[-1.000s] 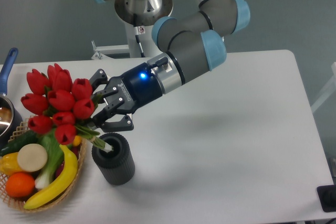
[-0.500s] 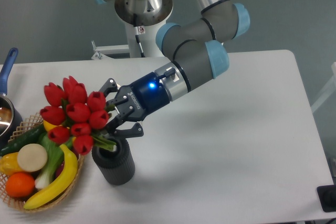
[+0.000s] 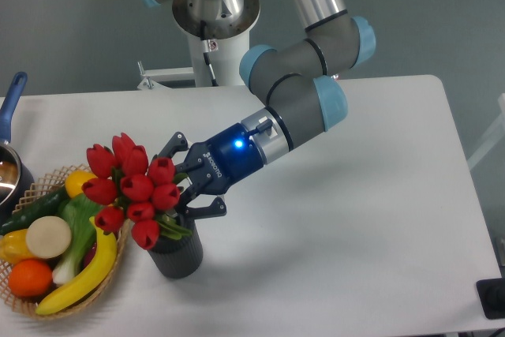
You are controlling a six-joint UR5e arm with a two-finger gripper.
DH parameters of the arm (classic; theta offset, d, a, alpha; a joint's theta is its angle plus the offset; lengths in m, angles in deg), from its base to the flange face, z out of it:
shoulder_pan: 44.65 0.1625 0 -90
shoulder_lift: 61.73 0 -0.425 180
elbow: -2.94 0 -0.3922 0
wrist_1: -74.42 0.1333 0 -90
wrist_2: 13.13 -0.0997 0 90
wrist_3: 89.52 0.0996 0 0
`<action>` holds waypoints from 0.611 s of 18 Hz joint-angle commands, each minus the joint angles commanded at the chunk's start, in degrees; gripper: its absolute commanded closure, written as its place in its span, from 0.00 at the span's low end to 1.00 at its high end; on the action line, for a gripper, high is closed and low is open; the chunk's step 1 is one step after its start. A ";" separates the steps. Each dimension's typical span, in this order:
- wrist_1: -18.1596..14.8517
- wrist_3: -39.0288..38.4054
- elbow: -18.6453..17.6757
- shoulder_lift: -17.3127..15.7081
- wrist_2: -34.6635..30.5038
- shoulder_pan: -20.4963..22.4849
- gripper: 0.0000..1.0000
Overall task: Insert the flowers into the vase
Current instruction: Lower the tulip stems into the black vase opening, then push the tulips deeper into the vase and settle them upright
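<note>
The flowers (image 3: 130, 189), a tight bunch of red tulip buds with green stems, lean to the left with their stem ends at the mouth of the vase (image 3: 178, 253). The vase is small, dark grey and ribbed, and stands upright on the white table next to the wicker basket. My gripper (image 3: 186, 192) reaches in from the right, just above the vase rim, and is shut on the green stems of the flowers. The stem tips are hidden behind the buds and the vase rim.
A round wicker basket (image 3: 47, 307) with a banana, an orange, a cucumber and other produce sits at the left front, touching distance from the vase. A pot with a blue handle (image 3: 12, 100) is at the far left edge. The robot base (image 3: 213, 13) stands at the back.
My gripper has moved right and down with the flowers. The stems now sit lower at the vase mouth.
</note>
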 joint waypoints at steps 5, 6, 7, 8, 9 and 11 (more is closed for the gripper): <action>0.00 1.23 -0.44 1.41 0.00 0.09 0.58; 0.00 1.23 -0.70 1.41 -0.09 0.09 0.58; 0.00 1.32 -0.79 1.49 -0.09 0.09 0.58; 0.00 1.32 -0.97 1.67 -0.18 0.09 0.58; 0.00 1.93 -1.32 1.67 -0.18 0.09 0.58; 0.00 4.30 -2.55 1.67 -0.18 0.52 0.58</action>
